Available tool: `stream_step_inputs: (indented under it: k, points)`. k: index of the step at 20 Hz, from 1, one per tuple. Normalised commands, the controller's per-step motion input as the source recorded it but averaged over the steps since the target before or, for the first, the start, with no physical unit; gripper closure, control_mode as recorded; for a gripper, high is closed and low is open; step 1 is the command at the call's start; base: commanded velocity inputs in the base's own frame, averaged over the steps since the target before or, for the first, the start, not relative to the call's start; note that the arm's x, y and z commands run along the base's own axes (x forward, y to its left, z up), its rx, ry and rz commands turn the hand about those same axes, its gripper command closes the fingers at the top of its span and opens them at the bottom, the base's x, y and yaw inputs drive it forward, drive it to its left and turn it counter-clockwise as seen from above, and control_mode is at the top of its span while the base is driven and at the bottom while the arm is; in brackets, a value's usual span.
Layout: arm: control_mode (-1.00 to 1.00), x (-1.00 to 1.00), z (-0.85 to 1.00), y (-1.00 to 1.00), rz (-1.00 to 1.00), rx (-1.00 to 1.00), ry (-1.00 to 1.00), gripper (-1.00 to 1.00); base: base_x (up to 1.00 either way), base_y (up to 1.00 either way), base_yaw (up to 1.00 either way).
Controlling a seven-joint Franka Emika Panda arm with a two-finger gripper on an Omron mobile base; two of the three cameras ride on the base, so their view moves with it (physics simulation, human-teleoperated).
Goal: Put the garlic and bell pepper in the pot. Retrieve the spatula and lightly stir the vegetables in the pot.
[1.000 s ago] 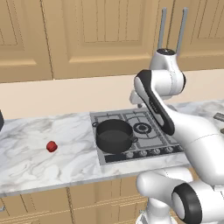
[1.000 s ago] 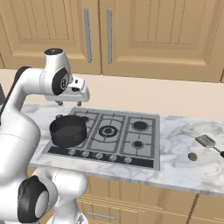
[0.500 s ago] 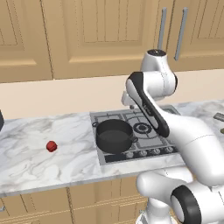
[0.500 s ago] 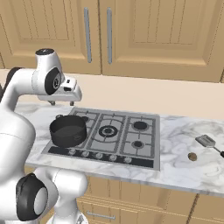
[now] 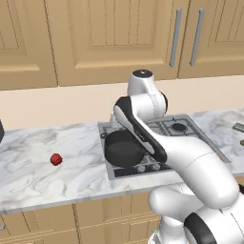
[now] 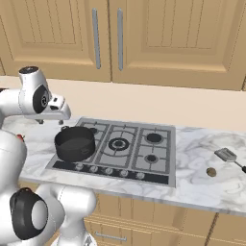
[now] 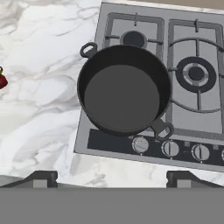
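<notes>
Arm swung leftward; one pot (image 7: 124,95).

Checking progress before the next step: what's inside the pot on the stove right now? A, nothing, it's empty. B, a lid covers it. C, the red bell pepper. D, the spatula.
A: the hand view looks straight into the pot and shows only its bare dark bottom, while the bell pepper lies on the counter to the left of the stove and the spatula lies on the counter to its right.
</notes>
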Motion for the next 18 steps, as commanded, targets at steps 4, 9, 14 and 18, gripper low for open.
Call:
stream_step_inputs:
  k: [4,9,14,18]
  points:
    - [-1.0,0.0,-0.33,0.86,0.01,0.0,0.0,-1.0,0.0,0.0,0.0]
    - [-1.0,0.0,-0.26,0.82,0.05,0.0,0.0,-1.0,0.0,0.0,0.0]
    - [-1.0,0.0,-0.17,0.87,0.07,0.0,0.05,-1.0,0.0,0.0,0.0]
    - [-1.0,0.08,-0.21,0.83,0.05,0.0,0.1,-1.0,0.0,0.0,0.0]
